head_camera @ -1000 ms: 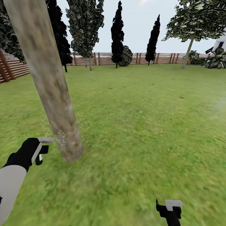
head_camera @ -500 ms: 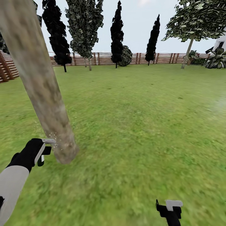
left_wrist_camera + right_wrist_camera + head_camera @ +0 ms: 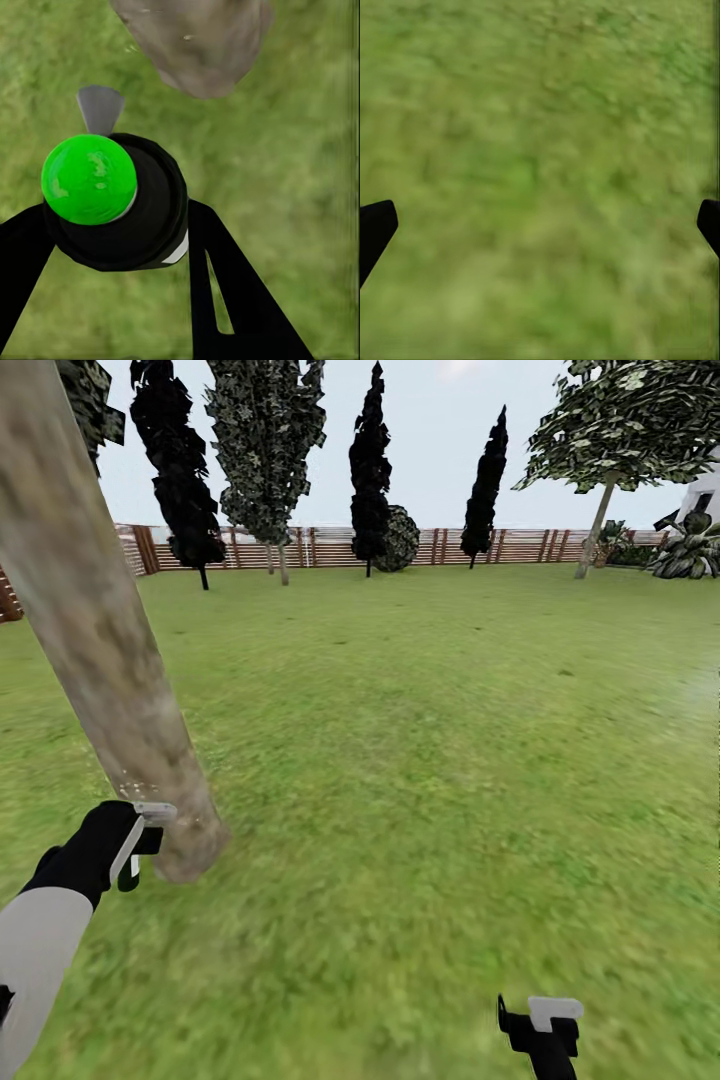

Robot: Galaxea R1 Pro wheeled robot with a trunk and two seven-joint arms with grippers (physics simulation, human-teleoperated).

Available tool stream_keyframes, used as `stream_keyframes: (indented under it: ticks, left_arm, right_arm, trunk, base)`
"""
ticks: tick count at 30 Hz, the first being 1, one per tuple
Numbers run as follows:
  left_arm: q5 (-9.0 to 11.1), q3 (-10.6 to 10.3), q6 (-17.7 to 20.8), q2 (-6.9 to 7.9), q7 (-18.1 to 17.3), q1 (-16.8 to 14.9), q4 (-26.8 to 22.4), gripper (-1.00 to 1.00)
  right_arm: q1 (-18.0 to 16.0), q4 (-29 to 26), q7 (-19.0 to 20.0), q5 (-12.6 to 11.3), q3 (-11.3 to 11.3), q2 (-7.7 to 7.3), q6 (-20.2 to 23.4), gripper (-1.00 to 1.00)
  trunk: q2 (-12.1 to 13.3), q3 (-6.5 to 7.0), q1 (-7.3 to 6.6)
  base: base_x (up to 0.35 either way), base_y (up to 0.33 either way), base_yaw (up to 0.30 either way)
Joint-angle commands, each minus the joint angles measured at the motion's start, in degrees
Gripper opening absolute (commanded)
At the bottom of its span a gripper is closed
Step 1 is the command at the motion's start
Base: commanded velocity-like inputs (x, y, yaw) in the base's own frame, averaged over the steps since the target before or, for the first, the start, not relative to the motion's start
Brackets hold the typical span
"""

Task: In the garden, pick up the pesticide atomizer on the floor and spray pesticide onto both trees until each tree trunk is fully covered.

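Leftward slides the near trunk, camera moving sideways to the right; left claw grips the green-capped atomizer beside the speckled tree trunk; right claw spread wide over grass; no readable labels.

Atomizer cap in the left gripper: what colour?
Bright green, a round cap on the atomizer's black body; clearest in the left wrist view.

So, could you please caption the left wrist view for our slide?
Left gripper holding the green-capped pesticide atomizer above grass, close to the tree trunk.
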Motion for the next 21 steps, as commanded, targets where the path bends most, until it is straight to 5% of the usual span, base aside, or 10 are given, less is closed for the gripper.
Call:
stream_keyframes:
  ticks: [1, 10, 21]
  left_arm:
    - [-0.06, 0.03, 0.06, -0.01, 0.04, 0.02, 0.0, -1.0]
    - [-0.16, 0.07, 0.01, 0.06, 0.1, 0.27, 0.0, -1.0]
    - [-0.21, 0.0, 0.07, 0.11, 0.4, 0.34, 0.08, -1.0]
  right_arm:
    - [0.0, 0.03, 0.0, 0.0, 0.0, 0.0, -0.02, 1.0]
    - [0.0, 0.01, 0.0, 0.0, 0.0, 0.0, -0.03, 1.0]
    - [0.0, 0.03, 0.0, 0.0, 0.0, 0.0, -0.03, 1.0]
  trunk:
    - [0.0, 0.0, 0.0]
    - [0.0, 0.0, 0.0]
    - [0.0, 0.0, 0.0]
  base:
    - [0.073, -0.271, 0.0]
    - [0.081, -0.271, 0.012]
    - [0.078, -0.271, 0.265]
